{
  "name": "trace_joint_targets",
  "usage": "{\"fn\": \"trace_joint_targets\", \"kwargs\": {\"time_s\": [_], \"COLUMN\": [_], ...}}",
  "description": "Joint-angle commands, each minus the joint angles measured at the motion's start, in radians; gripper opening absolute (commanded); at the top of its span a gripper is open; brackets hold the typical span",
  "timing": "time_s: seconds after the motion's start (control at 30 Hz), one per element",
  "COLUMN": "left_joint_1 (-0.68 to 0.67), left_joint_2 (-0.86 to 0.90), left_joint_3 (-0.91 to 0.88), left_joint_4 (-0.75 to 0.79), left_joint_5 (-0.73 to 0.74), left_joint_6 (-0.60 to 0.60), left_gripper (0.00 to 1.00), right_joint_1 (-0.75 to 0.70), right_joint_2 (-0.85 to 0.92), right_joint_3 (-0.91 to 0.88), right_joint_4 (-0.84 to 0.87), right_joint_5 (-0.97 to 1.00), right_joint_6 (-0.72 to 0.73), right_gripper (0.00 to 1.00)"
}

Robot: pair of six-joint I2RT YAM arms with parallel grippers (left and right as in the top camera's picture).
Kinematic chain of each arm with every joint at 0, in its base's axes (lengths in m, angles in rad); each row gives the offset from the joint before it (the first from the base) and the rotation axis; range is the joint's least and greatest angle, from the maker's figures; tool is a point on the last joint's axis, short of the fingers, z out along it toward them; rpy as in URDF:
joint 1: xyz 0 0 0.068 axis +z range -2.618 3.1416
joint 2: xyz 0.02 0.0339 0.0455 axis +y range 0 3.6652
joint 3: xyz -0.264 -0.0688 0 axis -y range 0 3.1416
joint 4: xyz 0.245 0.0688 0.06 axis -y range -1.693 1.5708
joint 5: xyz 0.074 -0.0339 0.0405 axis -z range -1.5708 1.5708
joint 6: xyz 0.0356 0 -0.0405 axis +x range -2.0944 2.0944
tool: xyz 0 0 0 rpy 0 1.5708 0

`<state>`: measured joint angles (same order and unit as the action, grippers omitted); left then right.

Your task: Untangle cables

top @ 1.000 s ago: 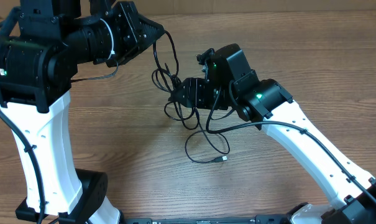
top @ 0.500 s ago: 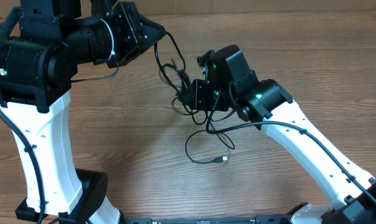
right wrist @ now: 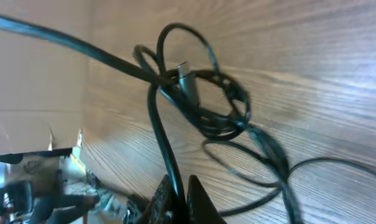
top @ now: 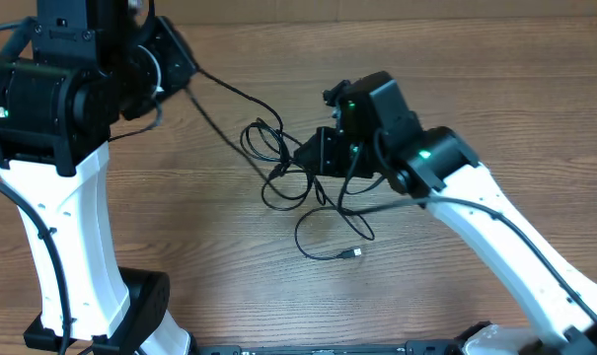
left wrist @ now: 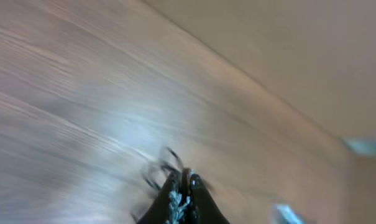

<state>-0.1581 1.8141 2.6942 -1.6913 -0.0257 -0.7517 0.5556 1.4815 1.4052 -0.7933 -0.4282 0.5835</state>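
The cables point(top: 278, 163) form a loose black tangle at mid-table, seen close in the right wrist view as knotted loops point(right wrist: 203, 109) with a silver plug point(right wrist: 183, 70). One strand point(top: 229, 96) runs taut from the tangle up-left to my left gripper point(top: 183, 67), which is shut on it; the left wrist view is blurred, with the fingertips pressed together at my left gripper point(left wrist: 184, 182). My right gripper point(top: 300, 158) sits at the tangle's right side, shut on a cable that passes between its tips point(right wrist: 177, 190). A slack loop ends in a small plug point(top: 355, 254).
The wooden table point(top: 229, 247) carries both arms. The left arm's white column and base point(top: 76, 247) stand at the left. The right arm's white link point(top: 505, 237) crosses the lower right, with its own thicker wire point(top: 397, 202) alongside. A cardboard wall point(right wrist: 32, 81) borders the table.
My right gripper has shut on a cable at the tangle. My left gripper has drawn back left and slightly down, pulling one strand taut and spreading the tangle lower and wider.
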Motion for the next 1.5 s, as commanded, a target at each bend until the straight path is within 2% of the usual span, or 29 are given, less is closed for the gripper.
{"fn": "trace_joint_targets", "kwargs": {"time_s": [0.0, 0.23, 0.37, 0.57, 0.67, 0.8, 0.97, 1.1, 1.3, 1.47], "left_joint_1": [0.036, 0.139, 0.218, 0.296, 0.311, 0.380, 0.538, 0.662, 0.694, 0.655], "left_joint_2": [-0.015, -0.015, -0.015, -0.015, -0.015, -0.015, -0.015, -0.015, -0.015, -0.015], "left_joint_3": [-0.019, -0.059, -0.069, -0.069, -0.069, -0.069, -0.069, -0.069, -0.069, -0.069], "left_joint_4": [0.002, 0.002, 0.002, 0.002, 0.008, 0.002, 0.002, 0.025, 0.095, 0.214], "left_joint_5": [-0.257, -0.284, -0.271, -0.183, -0.219, -0.343, -0.322, -0.170, 0.046, 0.404], "left_joint_6": [-0.034, -0.034, -0.034, -0.034, -0.049, -0.149, -0.265, -0.274, -0.119, 0.068], "left_gripper": [0.04, 0.04, 0.04, 0.04, 0.04, 0.04, 0.04, 0.04, 0.04, 0.04], "right_joint_1": [-0.021, -0.088, -0.158, -0.251, -0.282, -0.346, -0.444, -0.504, -0.512, -0.512], "right_joint_2": [-0.154, -0.401, -0.482, -0.526, -0.522, -0.516, -0.502, -0.502, -0.487, -0.438], "right_joint_3": [0.017, 0.017, 0.017, 0.017, 0.016, 0.016, 0.016, 0.016, 0.016, 0.016], "right_joint_4": [-0.026, -0.237, -0.392, -0.464, -0.493, -0.592, -0.680, -0.672, -0.572, -0.501], "right_joint_5": [0.105, 0.555, 0.756, 0.786, 0.828, 0.960, 1.000, 0.975, 0.787, 0.586], "right_joint_6": [-0.014, -0.003, 0.077, 0.098, 0.131, 0.257, 0.262, 0.261, 0.179, 0.114], "right_gripper": [0.04, 0.04, 0.04, 0.04, 0.04, 0.04, 0.04, 0.04, 0.04, 0.04]}}
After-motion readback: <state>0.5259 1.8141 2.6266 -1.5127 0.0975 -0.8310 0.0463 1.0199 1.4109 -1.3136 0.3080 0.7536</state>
